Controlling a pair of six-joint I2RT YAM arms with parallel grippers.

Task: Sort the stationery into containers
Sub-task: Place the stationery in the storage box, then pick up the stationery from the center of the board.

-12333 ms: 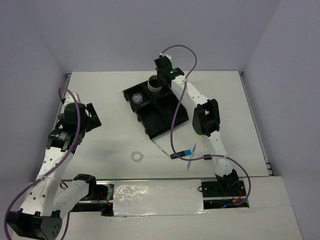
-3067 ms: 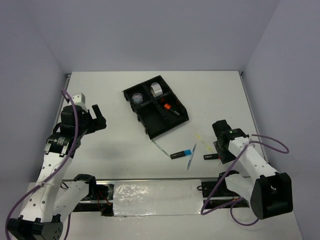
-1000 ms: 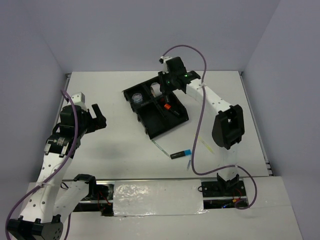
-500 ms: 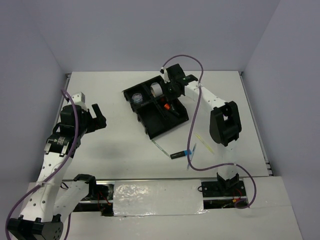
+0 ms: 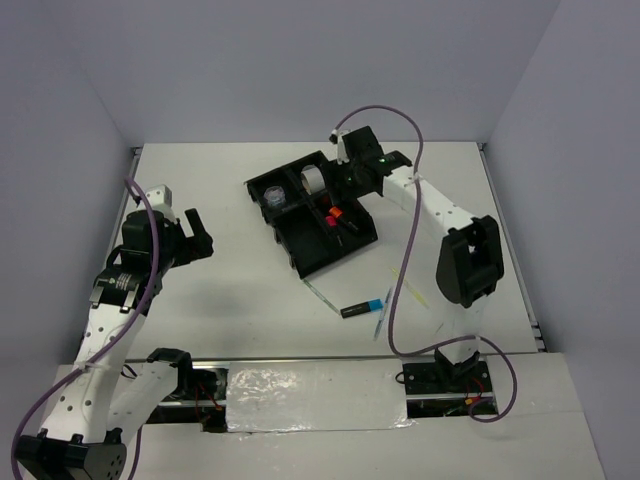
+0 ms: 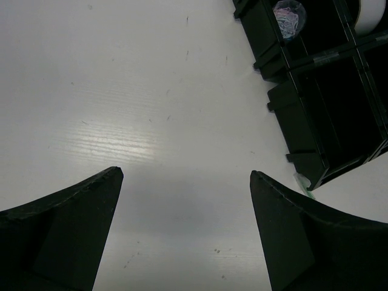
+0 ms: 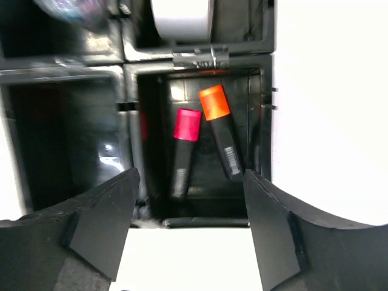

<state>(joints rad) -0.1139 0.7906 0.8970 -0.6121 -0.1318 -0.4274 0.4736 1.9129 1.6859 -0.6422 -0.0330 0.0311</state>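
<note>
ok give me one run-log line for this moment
right tool open above tray | pink marker, orange marker in one compartment | left tool open over table | blue marker on table

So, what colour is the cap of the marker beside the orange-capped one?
The marker cap is pink; the right wrist view shows it best.

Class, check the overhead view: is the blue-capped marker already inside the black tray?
No, the blue-capped marker lies on the table, outside the tray.
</note>
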